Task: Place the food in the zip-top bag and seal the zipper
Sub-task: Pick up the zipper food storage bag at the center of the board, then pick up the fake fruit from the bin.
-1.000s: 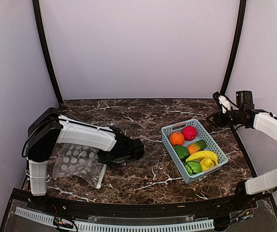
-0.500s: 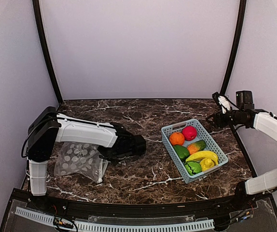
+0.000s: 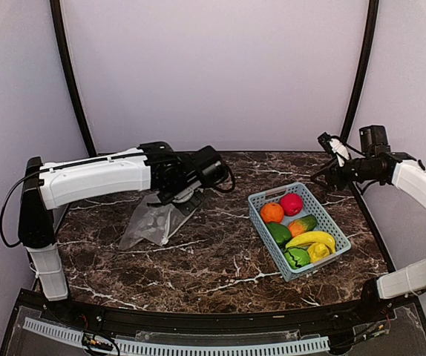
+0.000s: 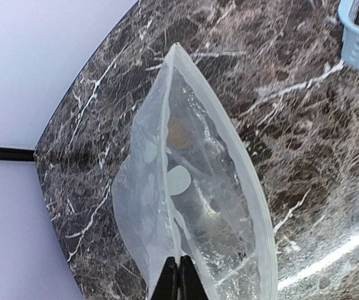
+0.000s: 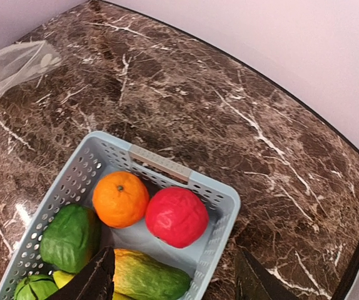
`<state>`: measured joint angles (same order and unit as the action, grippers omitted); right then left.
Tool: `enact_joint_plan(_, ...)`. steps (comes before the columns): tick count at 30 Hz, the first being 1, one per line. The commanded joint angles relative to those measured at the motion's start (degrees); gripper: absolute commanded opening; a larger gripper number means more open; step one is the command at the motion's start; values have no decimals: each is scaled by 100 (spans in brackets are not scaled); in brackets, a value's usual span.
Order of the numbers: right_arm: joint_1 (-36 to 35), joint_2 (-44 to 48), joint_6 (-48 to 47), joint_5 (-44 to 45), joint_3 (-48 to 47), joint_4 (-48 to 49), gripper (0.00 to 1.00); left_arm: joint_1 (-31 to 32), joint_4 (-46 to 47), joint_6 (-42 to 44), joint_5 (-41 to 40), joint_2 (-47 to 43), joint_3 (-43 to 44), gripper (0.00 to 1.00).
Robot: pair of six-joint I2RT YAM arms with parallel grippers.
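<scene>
- Marble, dark brown with white veins, covers the table, the largest thing we see.
- The white left arm stretches over the table's left half. The white right arm bends in from the right edge.
- The light-blue slotted plastic basket sits on the right half, well apart from the bag.
- The clear plastic zip-top bag printed with white oval dots hangs tilted over the left-centre of the table, lifted by one end. Its lower end is down at the marble, though we cannot tell whether it touches. In the left wrist view its mouth gapes.
- The left gripper has its fingers pressed together, pinching the bag's edge.
- The right gripper hovers above the basket's far end with its fingers spread fairly wide and nothing between them.
- The food, small plastic toy fruits and vegetables, all lies in the basket. We see a red ball beside an orange ball, a green round piece, an orange-and-green long piece and yellow bananas.
- The zipper, a thin white strip, follows the bag's mouth edge, and its two sides are parted.
</scene>
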<state>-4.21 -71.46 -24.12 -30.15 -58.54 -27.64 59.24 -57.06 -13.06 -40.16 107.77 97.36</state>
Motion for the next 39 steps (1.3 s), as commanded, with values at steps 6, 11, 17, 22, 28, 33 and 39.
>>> enact_joint_plan(6, -973, -714, -783, 435, -800, -1230, 56, -626, 1348, 996, 1891, -930, -8, 1)
enact_joint_plan(11, -1420, -1073, -973, 754, -881, -1336, 54, -625, 2138, 1196, 2174, -1322, -657, 1)
enact_joint_plan(17, -1639, -1702, -980, 904, -1316, -1514, 57, -628, 3226, 1271, 2670, -2156, -1815, 1)
enact_joint_plan(22, -1714, -2290, -975, 886, -1659, -1666, 61, -627, 3969, 1229, 2714, -2695, -2656, 1)
enact_joint_plan(28, -1813, -2871, -817, 908, -1891, -1617, 71, -628, 4029, 1101, 2935, -2629, -2708, 1)
enact_joint_plan(33, -1847, -3130, -647, 888, -2066, -1519, 75, -629, 4050, 1166, 2766, -2611, -2745, 1)
enact_joint_plan(39, -1879, -3500, -602, 854, -2180, -1491, 78, -628, 3969, 1124, 2706, -2511, -2710, 1)
